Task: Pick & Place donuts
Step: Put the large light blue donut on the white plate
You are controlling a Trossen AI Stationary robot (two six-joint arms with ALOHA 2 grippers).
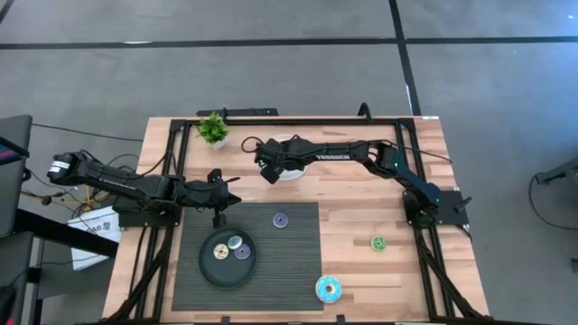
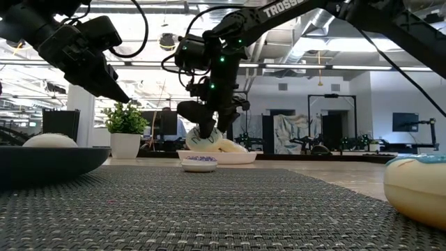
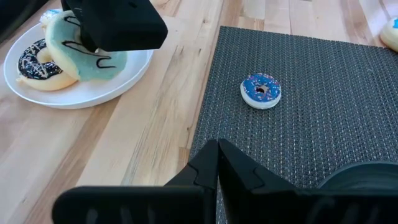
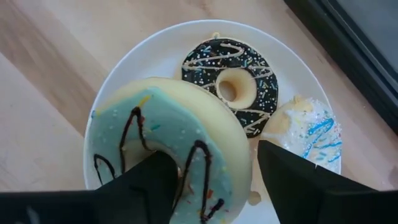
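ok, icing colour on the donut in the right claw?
Pale green icing with dark brown squiggles on the donut in the right claw; clearest in the right wrist view.

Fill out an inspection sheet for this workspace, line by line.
Surface: wooden table with a dark mat.
Job's things: green-iced donut resting on the white plate, chocolate donut and white donut on it; small donuts in the black dish; purple donut, green donut and blue donut loose.
Clutter: potted plant.
Grippers: right gripper opening around the green-iced donut; left gripper shut, empty, over the mat edge.
Cables: some left of the table.
Surroundings: open hall, nobody seen.
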